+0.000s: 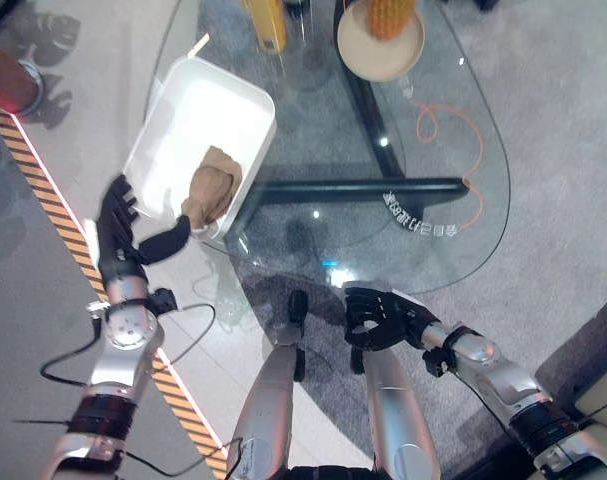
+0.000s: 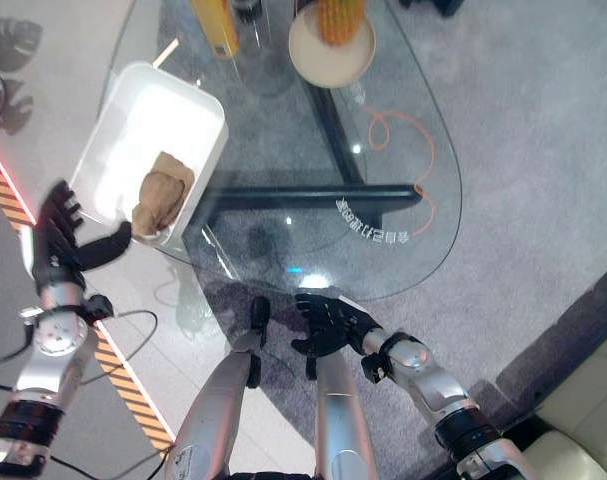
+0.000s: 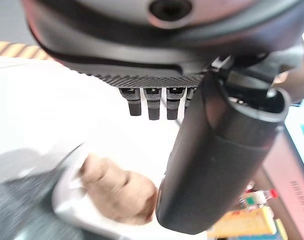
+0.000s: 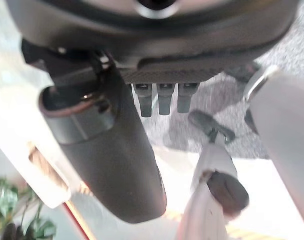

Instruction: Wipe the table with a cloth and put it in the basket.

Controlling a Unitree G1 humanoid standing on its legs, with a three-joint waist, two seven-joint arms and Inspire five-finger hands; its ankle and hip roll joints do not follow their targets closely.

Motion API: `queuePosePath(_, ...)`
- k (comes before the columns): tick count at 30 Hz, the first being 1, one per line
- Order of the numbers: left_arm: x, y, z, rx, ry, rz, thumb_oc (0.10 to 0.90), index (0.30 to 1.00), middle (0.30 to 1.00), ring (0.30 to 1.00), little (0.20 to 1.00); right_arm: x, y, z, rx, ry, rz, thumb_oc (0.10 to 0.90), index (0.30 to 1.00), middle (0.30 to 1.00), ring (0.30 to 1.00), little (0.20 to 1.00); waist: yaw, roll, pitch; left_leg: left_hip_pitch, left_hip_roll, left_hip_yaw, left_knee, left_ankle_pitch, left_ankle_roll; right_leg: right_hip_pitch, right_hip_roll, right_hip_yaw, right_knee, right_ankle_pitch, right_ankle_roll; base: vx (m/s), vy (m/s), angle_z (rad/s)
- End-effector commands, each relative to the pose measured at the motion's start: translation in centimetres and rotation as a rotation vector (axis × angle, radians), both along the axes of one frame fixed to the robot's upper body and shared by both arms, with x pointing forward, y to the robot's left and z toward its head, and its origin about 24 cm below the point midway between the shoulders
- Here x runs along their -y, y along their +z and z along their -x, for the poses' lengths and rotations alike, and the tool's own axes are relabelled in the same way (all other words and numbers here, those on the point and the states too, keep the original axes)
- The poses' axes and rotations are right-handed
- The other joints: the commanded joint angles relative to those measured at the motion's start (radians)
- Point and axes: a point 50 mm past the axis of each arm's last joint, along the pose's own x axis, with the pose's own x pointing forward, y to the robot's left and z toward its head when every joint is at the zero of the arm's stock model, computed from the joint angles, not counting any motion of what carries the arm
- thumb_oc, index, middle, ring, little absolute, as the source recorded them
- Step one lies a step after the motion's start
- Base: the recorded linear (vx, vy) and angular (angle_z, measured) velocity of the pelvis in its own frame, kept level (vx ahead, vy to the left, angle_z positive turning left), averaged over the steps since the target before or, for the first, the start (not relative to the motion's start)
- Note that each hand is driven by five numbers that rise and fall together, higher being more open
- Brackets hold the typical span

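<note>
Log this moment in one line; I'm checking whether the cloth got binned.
tan cloth: in white basket, near corner | left hand: open beside basket | right hand: open at glass table near edge

Tan cloth (image 1: 211, 186), white basket (image 1: 198, 110), clear glass table (image 1: 423, 180), orange-and-black striped floor tape (image 1: 58, 215), orange cord (image 1: 453, 125)

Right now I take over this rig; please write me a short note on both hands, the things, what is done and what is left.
Left hand: open, fingers spread, thumb stretched toward the cloth, beside the basket's near corner, holding nothing.
Right hand: open, idle, low by the table's near edge.
Cloth: a tan, crumpled lump inside the white basket, at its near corner, lying against the rim.
Glass table: carries the basket at its left end, plus a bowl and a yellow object at the far side.
Done: cloth is in the basket. Whether the wiping was complete I cannot tell.
Left: probably only drawing the left hand away.
</note>
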Motion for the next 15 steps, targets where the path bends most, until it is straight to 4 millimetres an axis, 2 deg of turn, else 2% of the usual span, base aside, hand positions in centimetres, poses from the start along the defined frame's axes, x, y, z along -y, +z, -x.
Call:
queuePosePath(1,0.0,0.1,0.7,0.03,-0.061,0.048,0.8,0.9,0.9,0.9,0.9,-0.7,-1.1,1.7,0.013,-0.047,-0.126,0.8,0.9,0.9,0.9,0.9,0.0,0.0,-0.043,0.062,-0.071,-0.028,0.074,-0.087,0.023,0.161,0.001,-0.092,-0.109,-0.01,0.019,0.01,-0.175,0.0)
queuePosePath(3,0.4,-3.7,2.5,-0.084,-0.061,0.148,0.8,0.9,0.9,0.9,0.9,-0.5,-3.1,3.0,-0.065,-0.125,-0.211,0.8,0.9,0.9,0.9,0.9,0.002,-0.003,-0.085,0.102,-0.064,-0.038,0.046,-0.08,0.016,0.218,0.001,-0.098,-0.15,-0.004,0.014,0.02,-0.179,0.04)
queuePosePath(4,0.5,-4.1,2.7,-0.094,-0.063,0.147,0.8,0.9,0.9,0.9,0.9,-0.5,-3.3,3.1,-0.07,-0.131,-0.216,0.8,0.9,0.9,0.9,0.9,0.002,-0.003,-0.088,0.105,-0.063,-0.039,0.044,-0.079,0.016,0.224,0.001,-0.099,-0.154,-0.003,0.014,0.03,-0.16,0.1)
queuePosePath(6,1.0,-8.2,4.8,-0.234,-0.049,0.266,0.8,0.9,0.9,0.9,0.9,-0.4,-5.4,4.5,-0.147,-0.208,-0.234,0.8,0.9,0.9,0.9,0.9,0.007,-0.012,-0.129,0.153,-0.057,-0.049,0.019,-0.08,0.01,0.291,0.003,-0.108,-0.196,0.0,0.012,0.04,-0.194,0.09)
queuePosePath(7,1.2,-8.8,5.1,-0.255,-0.053,0.279,0.8,0.9,0.9,0.9,0.9,-0.3,-5.6,4.6,-0.151,-0.214,-0.23,0.8,0.9,0.9,0.9,0.9,0.008,-0.014,-0.135,0.16,-0.055,-0.05,0.014,-0.079,0.009,0.3,0.003,-0.109,-0.202,0.001,0.011,0.05,-0.186,0.07)
queuePosePath(8,1.7,-10.4,6.1,-0.323,-0.069,0.3,0.8,0.9,0.9,0.9,0.9,-0.1,-6.3,5.0,-0.17,-0.233,-0.225,0.8,0.9,0.9,0.9,0.9,0.013,-0.02,-0.155,0.182,-0.051,-0.053,0.0,-0.077,0.007,0.328,0.005,-0.112,-0.218,0.003,0.011,0.03,-0.102,0.08)
queuePosePath(9,1.7,-10.4,6.1,-0.323,-0.069,0.3,0.8,0.9,0.9,0.9,0.9,-0.1,-6.3,5.0,-0.17,-0.233,-0.225,0.8,0.9,0.9,0.9,0.9,0.013,-0.02,-0.154,0.184,-0.051,-0.053,-0.001,-0.077,0.007,0.33,0.006,-0.112,-0.219,0.003,0.011,0.1,-0.199,0.09)
queuePosePath(10,3.0,-13.6,8.2,-0.479,-0.116,0.355,0.8,0.9,0.9,0.9,0.9,0.3,-7.5,5.9,-0.218,-0.294,-0.204,0.8,0.9,0.9,0.9,0.9,0.02,-0.029,-0.194,0.228,-0.043,-0.056,-0.026,-0.077,0.005,0.382,0.012,-0.113,-0.244,0.004,0.01,0.09,-0.138,0.07)
queuePosePath(15,5.1,-17.1,11.2,-0.692,-0.214,0.374,0.8,0.9,0.9,0.9,0.9,1.5,-10.1,8.0,-0.332,-0.408,-0.093,0.8,0.9,0.9,0.9,0.9,0.023,-0.037,-0.251,0.296,-0.028,-0.058,-0.053,-0.084,0.005,0.45,0.019,-0.114,-0.268,0.001,0.01,0.08,-0.103,0.07)
